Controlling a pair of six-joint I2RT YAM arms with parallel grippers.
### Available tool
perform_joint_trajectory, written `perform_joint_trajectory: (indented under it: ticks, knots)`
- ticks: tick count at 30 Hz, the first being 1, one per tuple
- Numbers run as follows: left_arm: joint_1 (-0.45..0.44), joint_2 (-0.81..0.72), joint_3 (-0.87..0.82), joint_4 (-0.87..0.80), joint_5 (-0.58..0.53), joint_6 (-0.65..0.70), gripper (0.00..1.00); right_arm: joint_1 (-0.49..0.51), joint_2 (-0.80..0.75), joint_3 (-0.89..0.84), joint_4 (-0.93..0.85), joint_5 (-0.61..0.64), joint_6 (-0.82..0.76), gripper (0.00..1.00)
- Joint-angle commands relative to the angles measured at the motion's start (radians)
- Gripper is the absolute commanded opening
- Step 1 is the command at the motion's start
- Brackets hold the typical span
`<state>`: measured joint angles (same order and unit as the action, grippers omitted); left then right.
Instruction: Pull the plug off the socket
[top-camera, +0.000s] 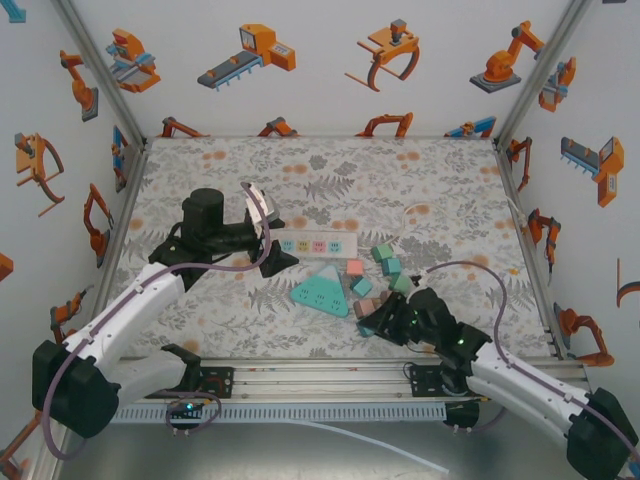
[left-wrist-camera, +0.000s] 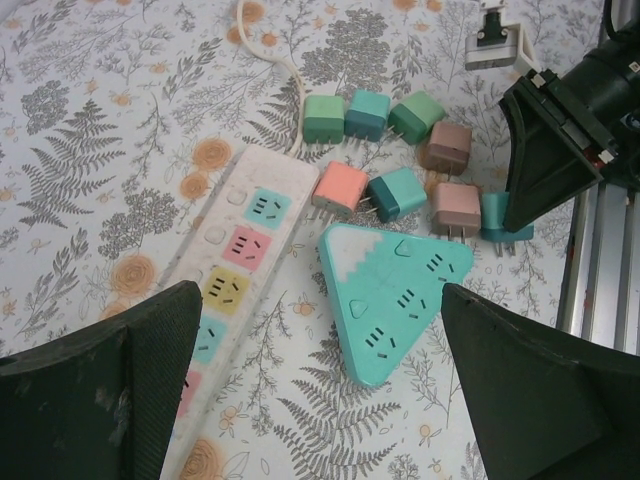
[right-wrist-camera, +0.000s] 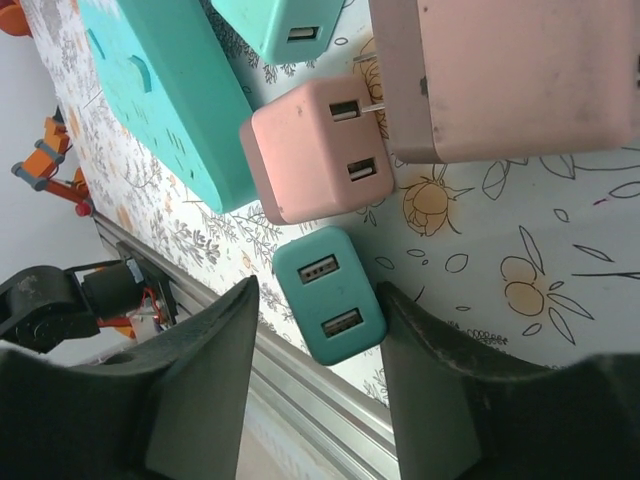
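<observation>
The left gripper (top-camera: 268, 233) was held spread, with the white power strip (top-camera: 315, 244) at its 3 o'clock. The teal triangular socket (top-camera: 322, 291) was laid at the strip's 6 o'clock. The teal plug (right-wrist-camera: 330, 296), at the socket's 4 o'clock, was straddled by the spread right gripper (right-wrist-camera: 315, 292).

Probably a robotics lab cell: white walls (top-camera: 325, 100) with robot stickers (top-camera: 250, 55), aluminium frame (top-camera: 105, 70), floral tabletop (top-camera: 330, 175).

Teal plug (right-wrist-camera: 330, 295) unplugged, lying flat near triangular teal socket (right-wrist-camera: 160, 90)
</observation>
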<state>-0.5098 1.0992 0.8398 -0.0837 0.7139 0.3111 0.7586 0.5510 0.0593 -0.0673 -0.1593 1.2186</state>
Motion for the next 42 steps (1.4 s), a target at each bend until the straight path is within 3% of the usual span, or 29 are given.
perform_joint_trajectory:
  ticks: [1, 5, 12, 15, 20, 23, 25, 27, 29, 31, 33, 35, 38, 42]
  knots:
    - [-0.002, -0.001, 0.004, 0.000, 0.004, 0.026, 0.97, 0.008, -0.060, -0.002, -0.138, 0.052, -0.030, 0.54]
    - [-0.002, 0.000, 0.004, -0.007, -0.009, 0.032, 0.97, 0.008, -0.149, 0.043, -0.288, 0.091, -0.077, 0.60]
    - [-0.002, -0.012, -0.013, 0.004, -0.082, 0.039, 0.97, 0.008, -0.236, 0.187, -0.476, 0.201, -0.244, 0.60]
    - [-0.005, -0.018, -0.023, 0.010, -0.132, 0.030, 0.97, 0.008, -0.237, 0.270, -0.505, 0.307, -0.402, 0.60]
    - [-0.010, -0.080, -0.087, 0.146, -0.247, -0.101, 0.97, 0.008, -0.196, 0.373, -0.460, 0.615, -0.670, 0.67]
    - [-0.009, -0.139, -0.155, 0.220, -0.473, -0.271, 0.97, 0.006, -0.144, 0.393, -0.359, 0.855, -0.828, 0.79]
    - [0.003, -0.172, -0.208, 0.224, -0.733, -0.381, 0.97, -0.008, -0.094, 0.388, -0.250, 1.001, -0.973, 0.87]
    - [0.028, -0.207, -0.260, 0.215, -0.924, -0.460, 0.97, -0.059, -0.026, 0.384, -0.142, 1.055, -1.106, 0.91]
    - [0.083, -0.243, -0.308, 0.197, -0.998, -0.510, 0.97, -0.165, 0.049, 0.401, -0.099, 1.013, -1.115, 0.97]
    - [0.154, -0.275, -0.345, 0.174, -1.019, -0.515, 0.97, -0.298, 0.121, 0.410, -0.073, 0.868, -1.056, 0.98]
    - [0.209, -0.298, -0.371, 0.154, -1.100, -0.509, 0.97, -0.441, 0.190, 0.382, 0.019, 0.755, -1.007, 0.98]
    - [0.249, -0.309, -0.408, 0.183, -1.173, -0.501, 0.97, -0.531, 0.281, 0.349, 0.138, 0.722, -0.999, 0.97]
    - [0.294, -0.301, -0.475, 0.259, -1.235, -0.498, 0.97, -0.636, 0.445, 0.344, 0.244, 0.721, -0.984, 0.98]
    - [0.354, -0.223, -0.520, 0.378, -1.219, -0.476, 0.97, -0.708, 0.662, 0.358, 0.393, 0.663, -1.016, 0.99]
